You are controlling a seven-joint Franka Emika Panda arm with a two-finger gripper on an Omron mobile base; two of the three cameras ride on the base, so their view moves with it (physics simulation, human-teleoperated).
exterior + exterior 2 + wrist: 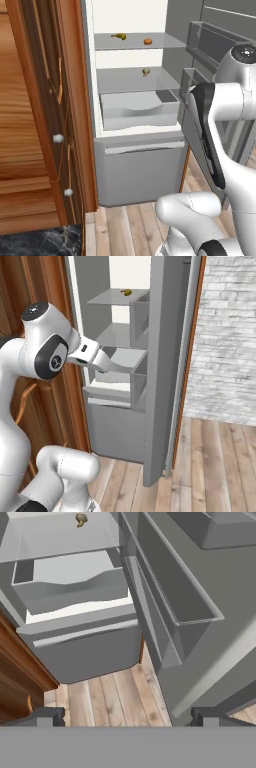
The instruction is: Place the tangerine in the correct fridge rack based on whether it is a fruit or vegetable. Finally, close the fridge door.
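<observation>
A: Report the position of the tangerine [148, 42].
B: It rests on the fridge rack [135, 43], the topmost shelf, towards the right. A curved yellow item [119, 36] lies on the same shelf to its left, apart from it.
A: Lower shelf?
B: One small tan lumpy item [145, 72], above the grey drawer [137, 109].
A: Gripper [128, 714] condition?
B: Jaws fully spread, holding nothing, clear of the shelves and facing the wooden floor [110, 699] beside the fridge door [167, 356], which stands open
</observation>
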